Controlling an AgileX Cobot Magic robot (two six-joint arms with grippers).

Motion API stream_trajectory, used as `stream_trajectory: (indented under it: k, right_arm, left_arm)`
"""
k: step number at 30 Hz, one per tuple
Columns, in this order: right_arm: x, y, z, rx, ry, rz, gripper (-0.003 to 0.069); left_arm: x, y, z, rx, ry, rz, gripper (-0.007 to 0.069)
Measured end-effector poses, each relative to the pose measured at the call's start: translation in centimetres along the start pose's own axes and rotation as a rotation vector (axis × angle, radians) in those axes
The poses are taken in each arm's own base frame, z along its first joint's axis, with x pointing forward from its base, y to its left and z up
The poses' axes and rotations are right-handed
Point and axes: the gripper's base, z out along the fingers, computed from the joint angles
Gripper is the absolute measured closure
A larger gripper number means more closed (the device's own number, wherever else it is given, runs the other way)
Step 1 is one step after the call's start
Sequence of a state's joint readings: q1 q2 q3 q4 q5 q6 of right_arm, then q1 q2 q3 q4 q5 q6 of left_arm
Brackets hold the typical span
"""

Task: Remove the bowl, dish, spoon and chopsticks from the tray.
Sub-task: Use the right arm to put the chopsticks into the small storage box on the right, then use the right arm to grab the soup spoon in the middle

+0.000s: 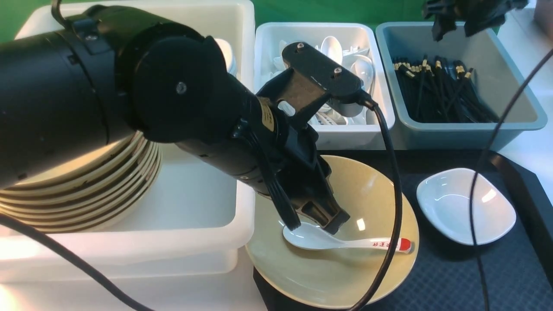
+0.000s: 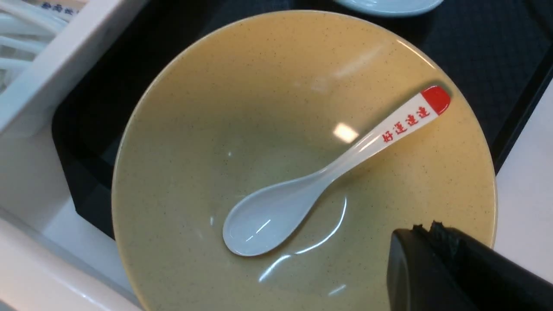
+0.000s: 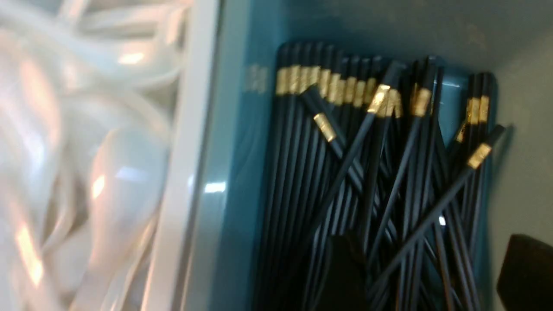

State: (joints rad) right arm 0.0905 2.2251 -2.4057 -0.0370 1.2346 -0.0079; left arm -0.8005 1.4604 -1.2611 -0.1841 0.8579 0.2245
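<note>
One glossy speckled tan bowl (image 1: 328, 276), white red-tipped spoon (image 1: 345, 243), diamond-textured black tray (image 1: 453, 276)

White tub wall (image 1: 240, 203) just beside bowl (image 1: 345, 276)

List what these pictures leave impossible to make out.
- Front view: the left gripper covers part of the scoop of the spoon, so contact is unclear there.
- Front view: the top edge cuts off most of the right gripper.
- Right wrist view: blur smears the heaped spoons in the white bin.
- Front view: the left arm hides most of the stacked bowls.
</note>
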Motion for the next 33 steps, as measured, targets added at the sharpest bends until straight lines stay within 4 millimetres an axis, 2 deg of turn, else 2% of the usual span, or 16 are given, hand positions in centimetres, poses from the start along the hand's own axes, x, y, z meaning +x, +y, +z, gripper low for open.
stream_trajectory:
  k: [1, 4, 7, 9, 12, 13, 15, 18, 20, 21, 23, 27, 31, 33]
  right_arm:
    - [0.0, 0.1, -0.5, -0.003, -0.005, -0.008, 0.0167]
    - [0.3, 1.6, -3.9, -0.051, -0.027, -0.114, 0.0167]
    - [1.7, 4.0, -7.2, -0.103, -0.023, -0.221, 0.0167]
    - [2.7, 5.0, -8.2, -0.122, -0.008, -0.269, 0.0167]
    - [6.8, 8.4, -10.3, -0.188, 0.067, -0.430, 0.0167]
    - [7.3, 8.7, -10.5, -0.196, 0.078, -0.446, 0.0167]
    - [9.8, 10.2, -10.8, -0.227, 0.130, -0.522, 0.0167]
    - [14.1, 12.8, -10.6, -0.286, 0.227, -0.688, 0.0167]
    - [15.7, 13.7, -10.1, -0.307, 0.270, -0.751, 0.0167]
    - [17.6, 15.0, -9.4, -0.334, 0.320, -0.828, 0.0167]
    - [19.0, 16.2, -8.5, -0.353, 0.351, -0.886, 0.0167]
    - [20.3, 18.1, -6.9, -0.377, 0.353, -0.957, 0.0167]
    - [21.4, 20.0, -3.6, -0.393, 0.399, -1.020, 0.0167]
    - [21.8, 20.4, -2.4, -0.393, 0.427, -1.026, 0.0167]
  left_arm:
    - [0.0, 0.0, 0.0, -0.001, -0.001, 0.001, 0.0636]
    - [0.6, -0.3, -1.4, 0.004, 0.036, 0.009, 0.0636]
    - [1.6, -0.7, -3.8, 0.005, 0.063, 0.007, 0.0636]
    - [1.9, -0.8, -4.9, 0.001, 0.066, 0.006, 0.0636]
    - [3.5, -1.2, -8.1, -0.022, 0.055, 0.003, 0.0636]
    - [3.6, -1.2, -8.2, -0.024, 0.054, 0.002, 0.0636]
    - [4.6, -1.4, -8.9, -0.034, 0.050, -0.004, 0.0636]
    - [7.1, -1.5, -9.2, -0.053, 0.058, -0.007, 0.0636]
    - [8.0, -1.5, -9.0, -0.061, 0.059, -0.012, 0.0636]
    - [9.1, -1.5, -8.7, -0.071, 0.054, -0.026, 0.0636]
    - [10.0, -1.5, -8.4, -0.077, 0.040, -0.051, 0.0636]
    - [11.0, -1.5, -7.7, -0.080, 0.025, -0.102, 0.0636]
    - [11.4, -1.4, -7.2, -0.081, 0.025, -0.130, 0.0636]
    - [11.4, -1.4, -7.2, -0.082, 0.021, -0.130, 0.0636]
